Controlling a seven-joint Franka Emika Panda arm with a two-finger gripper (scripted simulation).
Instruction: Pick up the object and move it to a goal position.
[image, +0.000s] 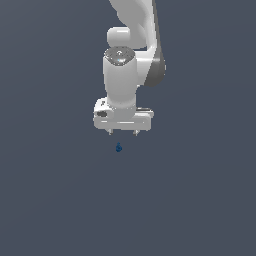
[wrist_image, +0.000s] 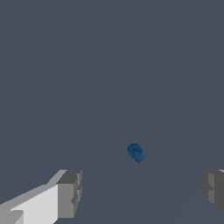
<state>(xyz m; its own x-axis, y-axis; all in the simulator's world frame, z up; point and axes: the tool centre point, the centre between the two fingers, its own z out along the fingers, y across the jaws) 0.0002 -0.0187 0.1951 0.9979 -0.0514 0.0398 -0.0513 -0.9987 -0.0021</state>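
Observation:
The object (image: 118, 147) is a tiny dark-blue knob-like item lying on the grey surface, just below the white gripper (image: 123, 132) in the exterior view. The gripper is open and empty, its two short fingertips pointing down with a wide gap between them, above the object and apart from it. In the wrist view the object (wrist_image: 136, 153) lies on the floor between and beyond the two grey fingers (wrist_image: 70, 192), nearer the middle of the gap. No goal marker is visible.
The plain dark grey surface (image: 60, 200) fills both views. The white arm (image: 131, 55) rises from the gripper out of the top of the exterior view.

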